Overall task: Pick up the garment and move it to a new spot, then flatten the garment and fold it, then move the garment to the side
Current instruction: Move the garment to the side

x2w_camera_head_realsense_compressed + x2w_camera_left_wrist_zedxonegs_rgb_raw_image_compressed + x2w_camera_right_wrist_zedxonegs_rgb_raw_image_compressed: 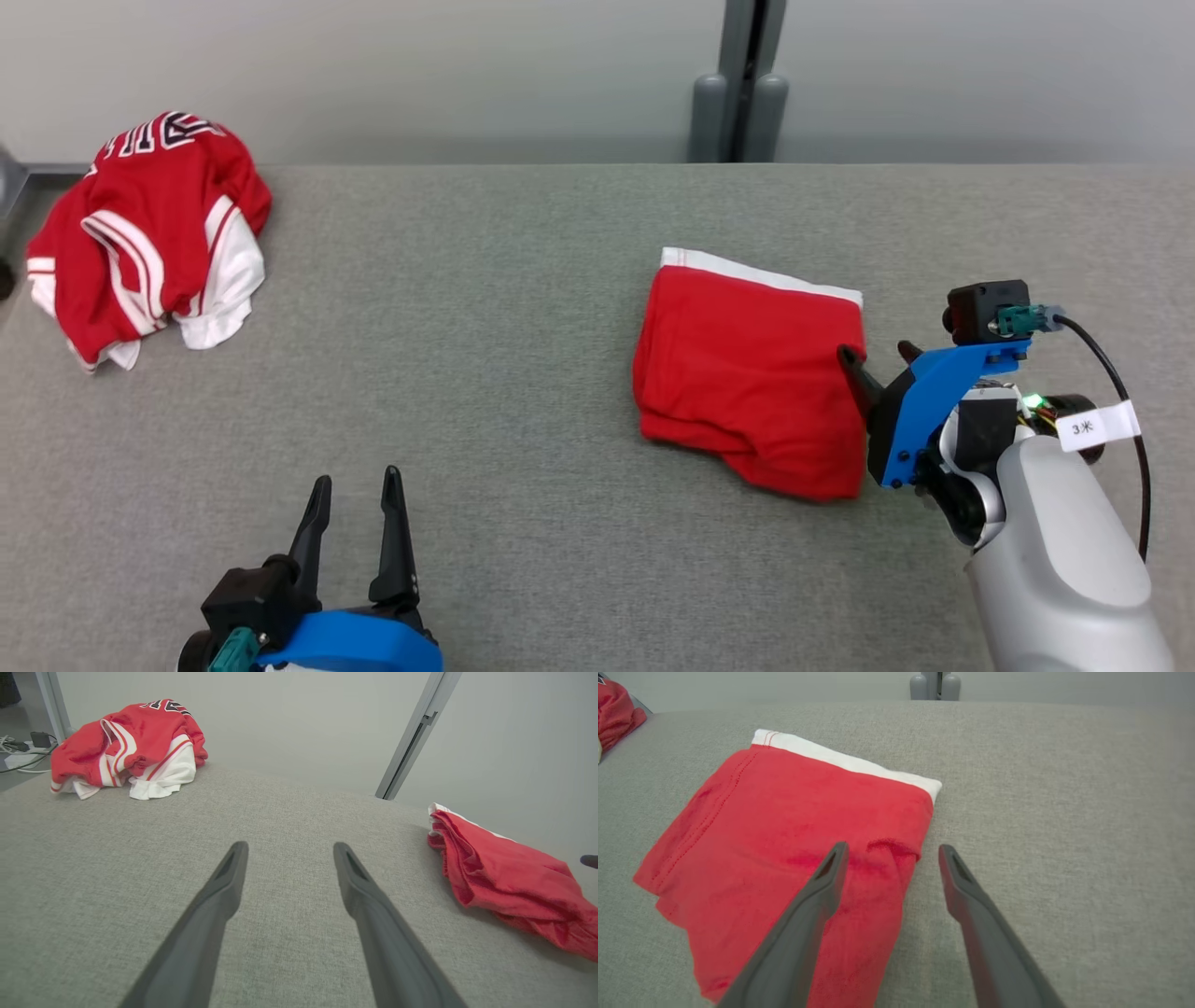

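A folded red garment (747,369) with a white band along its far edge lies on the grey table, right of centre. My right gripper (878,357) stands open at the garment's right edge. In the right wrist view its left finger is over the red garment (784,826) and its right finger over bare table, with nothing pinched between them. My left gripper (357,485) is open near the front edge, well left of the garment, over bare cloth. In the left wrist view the left gripper (287,851) points across the table, with the garment (504,877) at the right.
A crumpled heap of red and white jerseys (149,233) sits at the table's far left corner, also the heap (131,746) in the left wrist view. A grey post (742,84) rises behind the table's far edge. The grey table (485,327) stretches bare between the two piles.
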